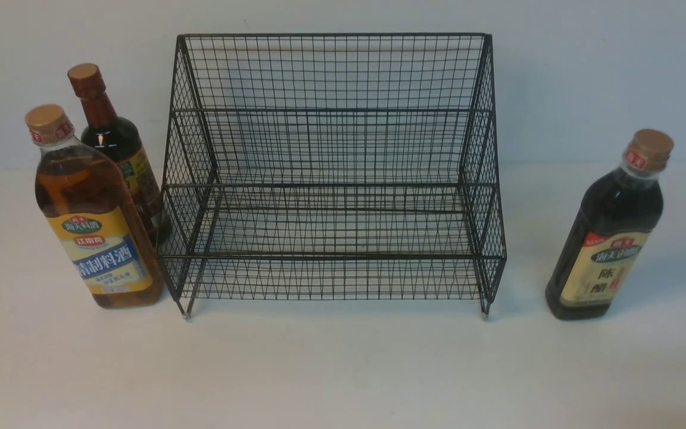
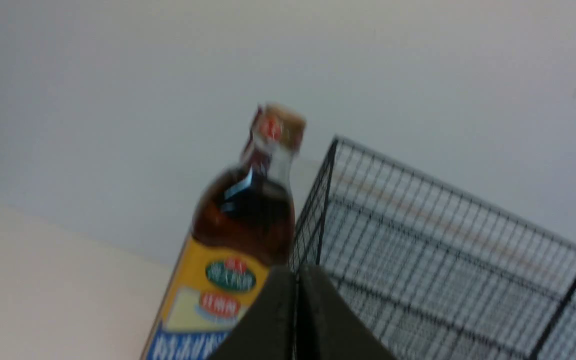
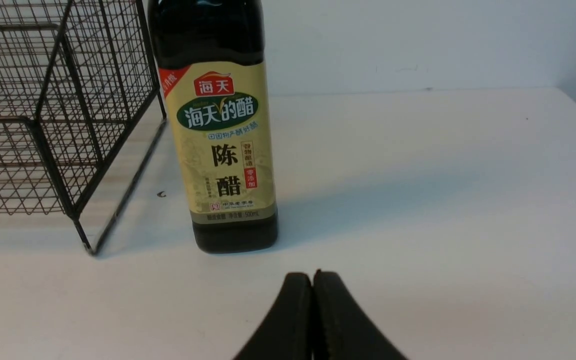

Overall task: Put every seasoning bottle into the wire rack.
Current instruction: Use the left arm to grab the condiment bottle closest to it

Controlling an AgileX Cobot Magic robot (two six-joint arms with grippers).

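Looking past the right gripper (image 3: 313, 286), jaws pressed together and clamping nothing. Finding the near-black bottle (image 3: 220, 150) standing upright just ahead of those jaws, apart from them, cream label turned toward the tips. Judging that spot handy for a pickup: free on the table (image 3: 443, 200), with the wire rack (image 3: 43, 125) also ahead of the jaws, off to one side of the bottle, near it but not touching.

Looking past the left gripper (image 2: 296, 285) likewise, jaws meeting with nothing between. Seeing the amber bottle (image 2: 228, 240) rising close ahead of these tips, right beside the rack's side wall; failing to tell contact from mere closeness through the blur. Noting from the front the slim dark brown bottle (image 1: 111, 137) tucked behind the amber one, so farther from the left jaws and probably awkward to reach first. Finding both tiers bare, all three bottles standing outside.

Missing both arms entirely in the front view. Losing the near-black bottle's neck and cap past the right wrist view's edge, and the amber bottle's base past the left wrist view's bottom edge. Seeing only the slim bottle's cap, neck, shoulder and a strip of its body, the rest screened.
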